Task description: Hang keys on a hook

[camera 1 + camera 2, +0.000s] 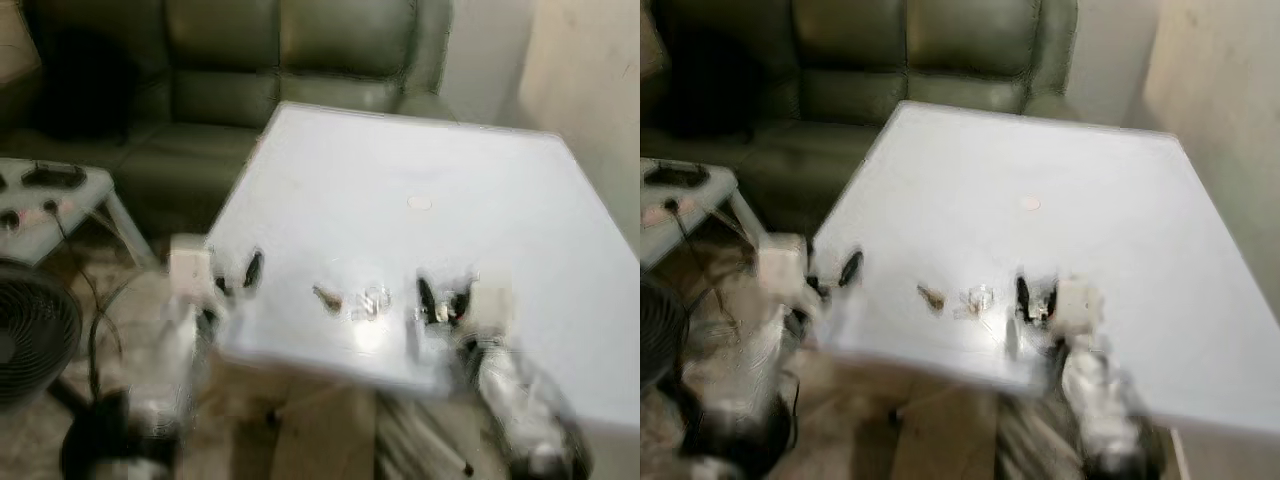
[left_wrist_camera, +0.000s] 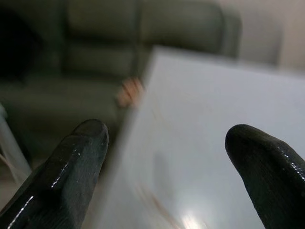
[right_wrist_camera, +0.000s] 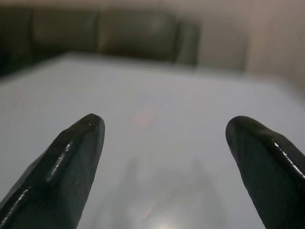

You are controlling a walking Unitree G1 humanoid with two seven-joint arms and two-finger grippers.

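Keys [image 1: 362, 303] lie on the white table [image 1: 420, 160], close to its near edge, a small glinting cluster with a darker brownish piece [image 1: 326, 298] just beside them at about 9 o'clock. The head views are blurred, so the keys' exact shape cannot be made out.

The right gripper [image 1: 442, 300] sits over the near edge of the table at roughly 3 o'clock from the keys, near them but not touching. In the right wrist view its two black fingers [image 3: 62, 171] stand wide apart with nothing between them, pointing across the bare tabletop toward a faint pinkish spot [image 3: 144, 117]. That same small round mark [image 1: 420, 204] shows on the table at about 1 o'clock from the keys, well apart from them.

The left gripper [image 1: 238, 275] is at the table's near left corner, at about 9 o'clock from the keys and farther from them than the right one. Its fingers [image 2: 71, 167] are likewise spread, holding nothing, with the table's edge running between them.

A dark green sofa [image 1: 280, 60] stands beyond the table at 12 o'clock. At 9 o'clock on the floor are a small white side table [image 1: 90, 195] and a black fan [image 1: 35, 335].
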